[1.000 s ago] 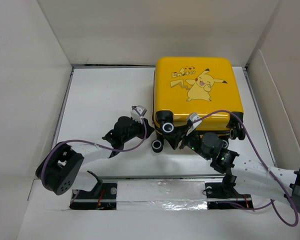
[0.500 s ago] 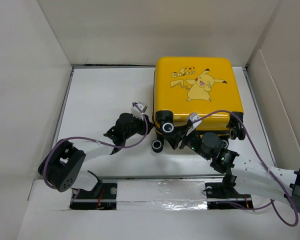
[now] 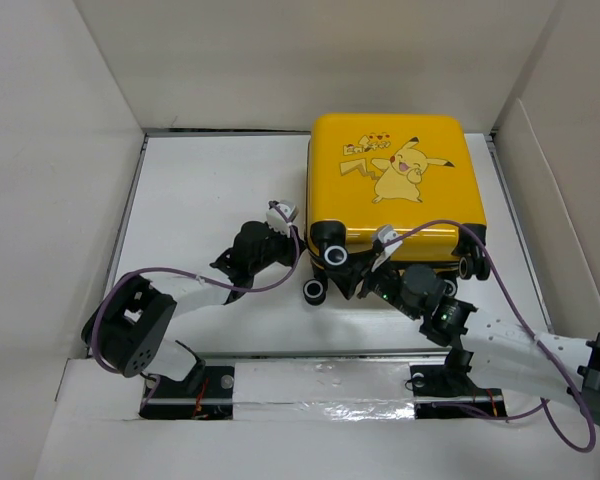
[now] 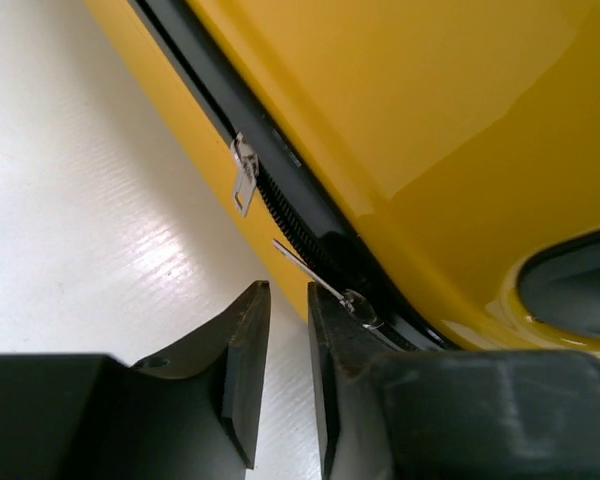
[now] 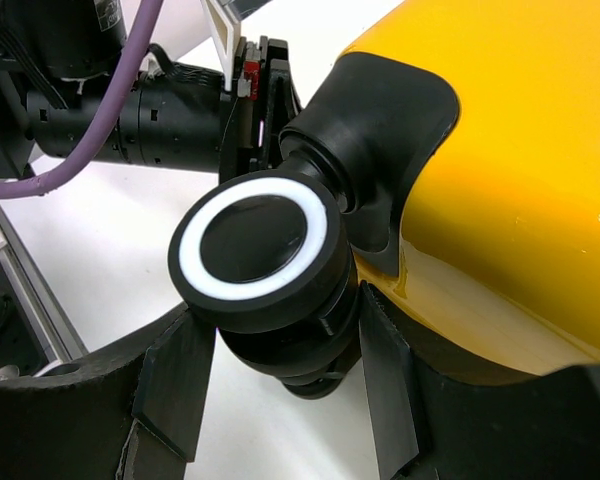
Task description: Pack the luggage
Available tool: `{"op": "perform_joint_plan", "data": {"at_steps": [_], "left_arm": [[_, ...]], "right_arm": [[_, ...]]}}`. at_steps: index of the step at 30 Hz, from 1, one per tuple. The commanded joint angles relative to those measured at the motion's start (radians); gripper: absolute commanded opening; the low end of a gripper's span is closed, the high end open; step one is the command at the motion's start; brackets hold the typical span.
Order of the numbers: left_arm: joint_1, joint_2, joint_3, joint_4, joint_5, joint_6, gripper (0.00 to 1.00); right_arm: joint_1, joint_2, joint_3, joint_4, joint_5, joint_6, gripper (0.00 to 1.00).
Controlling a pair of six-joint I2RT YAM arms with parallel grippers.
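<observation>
White bench (image 3: pixel 200 190), walls on 3 sides. Yellow luggage (image 3: pixel 390 185) lies flat on far-right part, print up, wheels twd near edge.

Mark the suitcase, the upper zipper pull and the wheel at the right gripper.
suitcase (image 3: pixel 392 180), top view, yellow lid.
upper zipper pull (image 4: pixel 243 178), left wrist view, metal tab.
wheel (image 5: pixel 252 238), right wrist view, dark hub.
</observation>
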Motion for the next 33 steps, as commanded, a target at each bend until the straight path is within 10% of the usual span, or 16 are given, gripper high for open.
{"op": "perform_joint_plan", "data": {"at_steps": [1,5,17,23,33], "left_arm": [[-0.007,-0.028,0.048,0.109,0.055,0.021,0.16],[-0.007,-0.037,0.042,0.124,0.06,0.021,0.0],[-0.007,-0.144,-0.112,0.086,0.078,-0.08,0.0],[-0.034,-0.25,-0.166,0.059,0.136,-0.105,0.3],[-0.234,-0.204,-0.071,0.051,0.054,-0.039,0.41]], "right_arm": [[0.03,0.018,0.052,0.094,-0.155,0.038,0.0],[0.03,0.009,0.046,0.092,-0.154,0.043,0.0],[-0.044,-0.263,0.018,-0.291,0.052,0.076,0.0],[-0.185,-0.526,-0.022,-0.49,0.089,0.116,0.0],[-0.274,-0.556,0.009,-0.55,0.004,0.075,0.0]]}}
